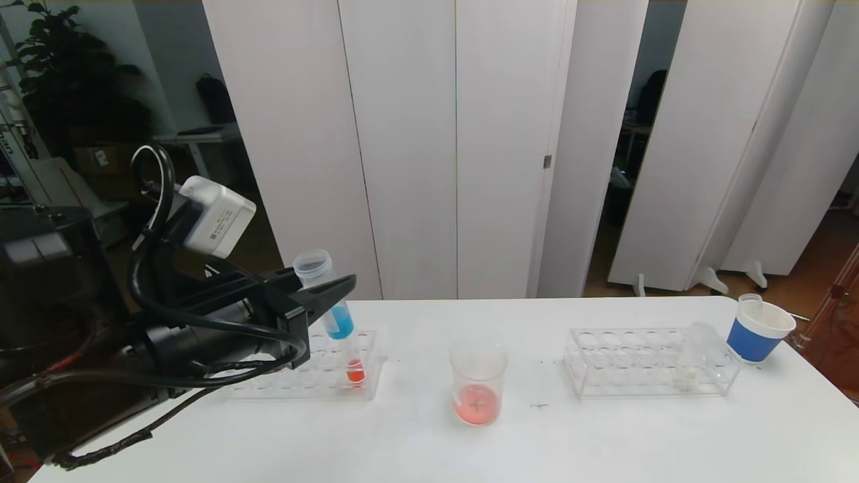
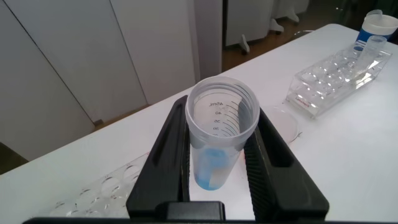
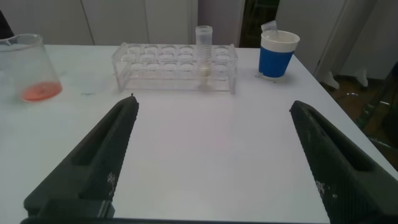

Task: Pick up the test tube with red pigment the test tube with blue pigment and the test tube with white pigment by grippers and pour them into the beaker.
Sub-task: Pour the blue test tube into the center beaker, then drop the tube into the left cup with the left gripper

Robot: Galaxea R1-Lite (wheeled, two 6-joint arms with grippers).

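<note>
The left claw (image 1: 329, 295) is clamping the test tube with blue pigment (image 1: 327, 295) just under its mouth, one finger on each side, and is holding it raised and nearly upright above the left rack (image 1: 315, 376). In the left wrist view the same left claw (image 2: 219, 155) is showing its two fingers (image 2: 165, 149) pressing against the tube wall, with the blue pigment (image 2: 213, 169) sitting at the rounded bottom. Directly below the lifted tube, a tube with a red-orange bottom (image 1: 354, 367) is standing in the rack.

Moving outward along the bench (image 1: 429, 443), the beaker (image 1: 478, 382) is standing at about four o'clock from the claw, well apart from it, with a pool of red-orange pigment already lying in its base. So the red pour appears to be done, the blue tube is lifted but not yet over the beaker, and its pigment is not yet poured.

Farther toward three o'clock, the right rack (image 1: 644, 362) is holding the test tube with white pigment (image 1: 691, 359), which is standing upright near the rack's far right end and looks untouched. Just beyond it, a blue-sleeved paper cup (image 1: 758, 329) is sitting near the bench corner with a small clear tube resting in it.

The right claw (image 3: 211, 155) is out of the head view; in its own wrist view its fingers are spread wide apart, gripping nothing, low over the bench with the right rack and white tube ahead of it.

Remaining, as I judge it: carrying the blue tube to the beaker, tipping it, then the whole white pour.
</note>
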